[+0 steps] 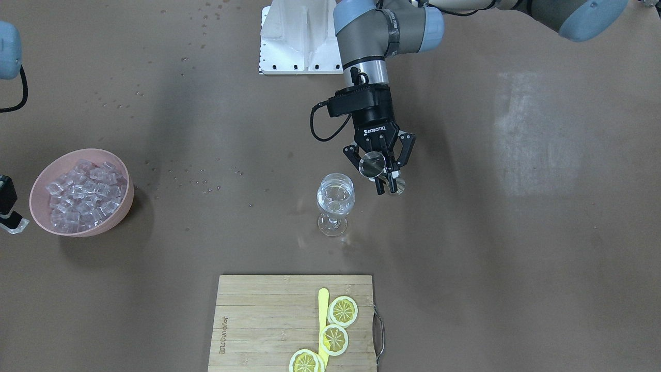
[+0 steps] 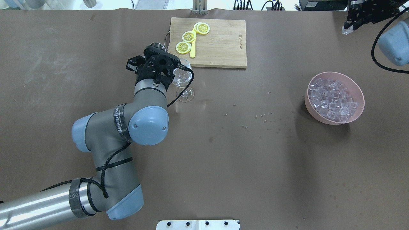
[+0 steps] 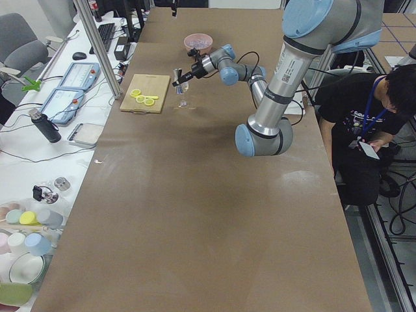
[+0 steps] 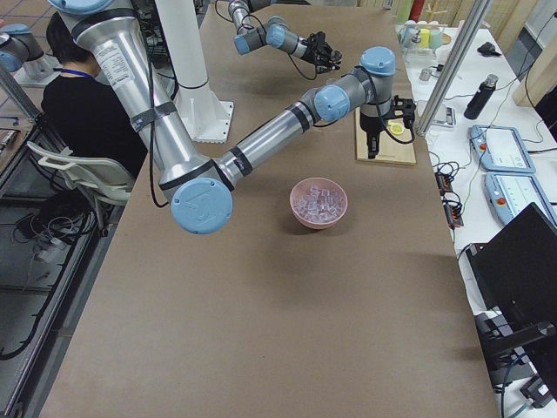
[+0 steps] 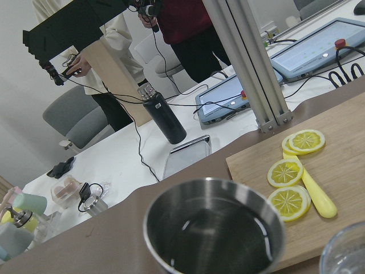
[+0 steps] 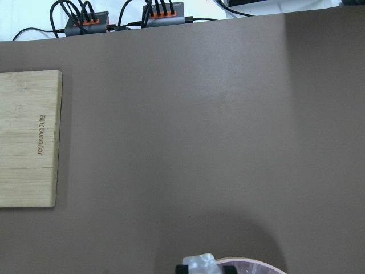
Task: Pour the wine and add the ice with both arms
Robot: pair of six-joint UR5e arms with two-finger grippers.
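Note:
My left gripper (image 1: pixel 382 175) is shut on a steel cup (image 1: pixel 373 164) and holds it just beside the rim of the wine glass (image 1: pixel 335 199), above the table. The left wrist view looks into the cup (image 5: pixel 214 228), with the glass rim (image 5: pixel 345 254) at the lower right. The glass stands upright with clear content. The ice (image 1: pixel 82 199) fills a pink bowl (image 1: pixel 121 165). My right gripper (image 1: pixel 11 219) hangs near the bowl at the view's edge with a small clear cube (image 6: pixel 197 262) at its fingertips. It also shows in the overhead view (image 2: pixel 348 27).
A wooden cutting board (image 1: pixel 268 320) with lemon slices (image 1: pixel 343 310) and a yellow knife (image 1: pixel 323 305) lies beyond the glass. The white base block (image 1: pixel 294 41) sits at the robot's side. Small droplets (image 2: pixel 262 116) dot the table. A person (image 3: pixel 364 123) sits beside the table.

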